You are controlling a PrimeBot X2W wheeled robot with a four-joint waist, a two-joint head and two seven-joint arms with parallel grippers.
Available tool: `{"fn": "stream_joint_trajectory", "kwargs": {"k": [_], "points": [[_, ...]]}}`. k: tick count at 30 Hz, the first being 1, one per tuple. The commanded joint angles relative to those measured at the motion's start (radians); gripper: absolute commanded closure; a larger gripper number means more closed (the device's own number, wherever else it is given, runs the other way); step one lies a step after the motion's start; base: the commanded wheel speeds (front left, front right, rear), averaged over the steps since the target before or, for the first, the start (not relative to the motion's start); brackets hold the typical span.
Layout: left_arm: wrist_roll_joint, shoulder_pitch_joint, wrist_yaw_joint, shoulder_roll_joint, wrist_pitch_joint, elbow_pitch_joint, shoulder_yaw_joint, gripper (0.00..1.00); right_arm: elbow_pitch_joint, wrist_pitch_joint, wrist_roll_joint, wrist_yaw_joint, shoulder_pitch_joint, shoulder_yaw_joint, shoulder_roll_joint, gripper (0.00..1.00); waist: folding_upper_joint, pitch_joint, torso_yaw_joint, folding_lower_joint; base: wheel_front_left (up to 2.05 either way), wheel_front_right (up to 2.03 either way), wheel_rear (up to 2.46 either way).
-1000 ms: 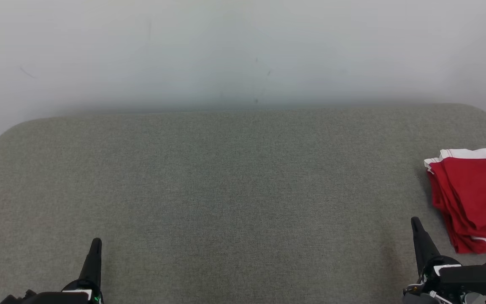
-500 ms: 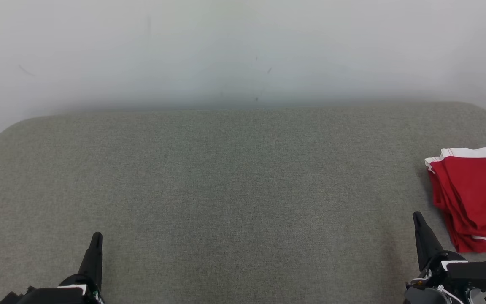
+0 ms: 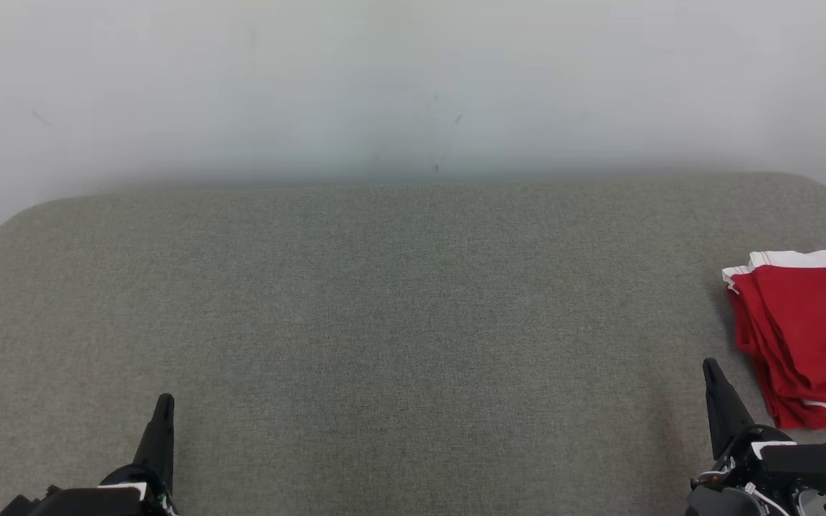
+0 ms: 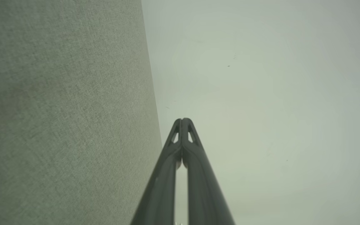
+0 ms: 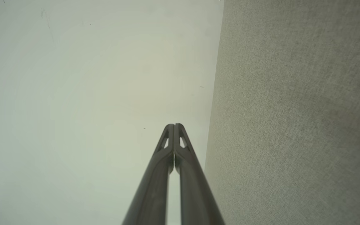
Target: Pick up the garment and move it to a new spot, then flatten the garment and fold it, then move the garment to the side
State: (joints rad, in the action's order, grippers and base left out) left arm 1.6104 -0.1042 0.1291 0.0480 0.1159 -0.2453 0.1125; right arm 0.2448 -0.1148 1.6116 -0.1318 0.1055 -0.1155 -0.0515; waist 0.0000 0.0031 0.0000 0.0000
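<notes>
The head view looks forward and down over the grey counter [image 3: 413, 322] to the wall [image 3: 413, 86]; both wrist views, turned sideways, share them.

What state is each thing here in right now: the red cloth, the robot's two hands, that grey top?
red garment: folded in layers, lying at the right edge of the grey fabric surface, held by nothing.
left hand: shut, fingers pressed together, empty.
right hand: shut, empty, close beside the garment but apart from it.
grey fabric surface: flat and smooth, carrying the garment on its right side.
</notes>
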Motion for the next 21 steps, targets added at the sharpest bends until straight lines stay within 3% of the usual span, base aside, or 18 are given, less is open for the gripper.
{"fn": "stream_joint_trajectory", "kwargs": {"k": [1,21], "points": [[0.005,-0.011,0.003,0.004,0.000,-0.001,0.003,1.00,-0.001,-0.003,0.001,0.002,0.007,-0.001,0.002,1.00,0.0000,0.000,0.000,0.0000,0.00,0.00,0.00],[0.005,-0.011,0.003,0.004,0.000,-0.001,0.003,1.00,-0.001,-0.003,0.001,0.002,0.007,-0.001,0.002,1.00,0.0000,0.000,0.000,0.0000,0.00,0.00,0.00]]}}
